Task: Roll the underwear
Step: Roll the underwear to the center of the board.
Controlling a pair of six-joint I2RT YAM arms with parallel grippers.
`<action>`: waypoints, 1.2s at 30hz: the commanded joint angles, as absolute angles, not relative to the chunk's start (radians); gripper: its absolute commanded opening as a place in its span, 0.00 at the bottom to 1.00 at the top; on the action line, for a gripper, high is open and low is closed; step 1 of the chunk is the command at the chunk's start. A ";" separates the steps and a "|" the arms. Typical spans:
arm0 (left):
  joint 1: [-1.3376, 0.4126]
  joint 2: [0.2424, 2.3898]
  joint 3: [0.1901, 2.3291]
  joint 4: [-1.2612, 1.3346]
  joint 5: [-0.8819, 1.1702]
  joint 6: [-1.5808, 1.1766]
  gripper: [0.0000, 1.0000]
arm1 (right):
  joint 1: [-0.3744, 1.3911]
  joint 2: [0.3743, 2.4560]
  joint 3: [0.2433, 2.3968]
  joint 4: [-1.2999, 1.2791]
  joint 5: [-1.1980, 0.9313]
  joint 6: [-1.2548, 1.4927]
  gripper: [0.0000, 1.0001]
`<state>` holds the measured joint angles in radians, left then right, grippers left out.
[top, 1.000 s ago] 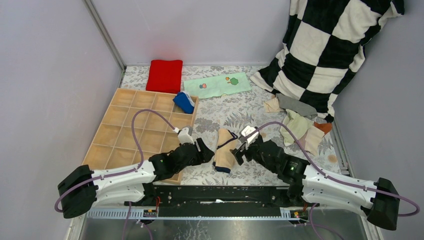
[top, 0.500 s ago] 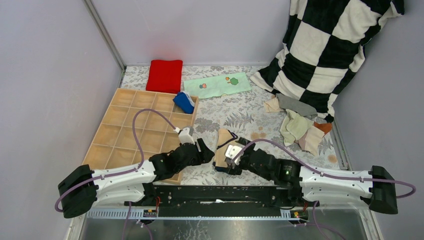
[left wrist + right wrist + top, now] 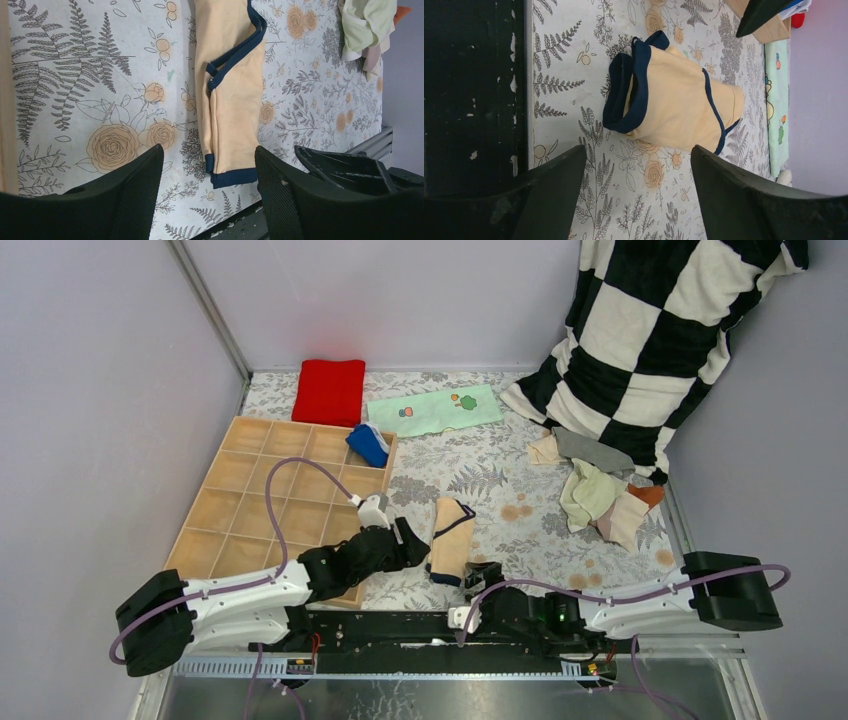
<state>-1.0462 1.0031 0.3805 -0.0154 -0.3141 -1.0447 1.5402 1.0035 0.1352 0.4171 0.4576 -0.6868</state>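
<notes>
1. On the floral tablecloth (image 3: 520,470), the folded tan briefs (image 3: 450,538) lie near the front edge.
2. We judge them light and limp; we'd pinch the navy hem (image 3: 629,95).
3. The left gripper (image 3: 207,157) and right gripper (image 3: 639,152) both gape, holding nothing.

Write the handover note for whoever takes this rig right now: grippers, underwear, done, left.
Left gripper: open, empty, just left of the tan underwear.
Right gripper: open, empty, low at its near end.
Tan underwear: folded into a strip between the arms, not rolled.
Done: blue striped underwear bundled in the tray.
Left: roll the tan one, then the pile at far right.
</notes>
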 commanded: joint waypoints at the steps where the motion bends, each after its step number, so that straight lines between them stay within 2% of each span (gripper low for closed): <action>1: -1.040 1.012 0.376 0.030 -0.290 -1.033 0.72 | 1.547 1.043 0.147 0.517 0.452 -0.757 0.80; 6: -1.040 1.047 0.379 0.048 -0.282 -1.028 0.72 | 1.546 1.100 0.141 0.521 0.452 -0.790 0.69; 13: -1.040 1.064 0.366 0.070 -0.276 -1.038 0.72 | 1.537 1.196 0.140 0.588 0.442 -0.850 0.72; 18: -1.041 1.060 0.355 0.075 -0.274 -1.046 0.72 | 1.508 1.259 0.152 0.600 0.403 -0.873 0.70; 33: -1.040 1.058 0.332 0.099 -0.269 -1.055 0.72 | 1.420 1.359 0.195 0.571 0.318 -0.884 0.50; 36: -1.040 1.061 0.327 0.106 -0.263 -1.058 0.72 | 1.411 1.380 0.191 0.600 0.315 -0.869 0.42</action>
<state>-1.0462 1.0611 0.3485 0.0540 -0.2680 -1.0462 1.4300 1.3354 0.1955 0.6399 0.3550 -0.8886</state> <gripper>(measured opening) 0.721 0.467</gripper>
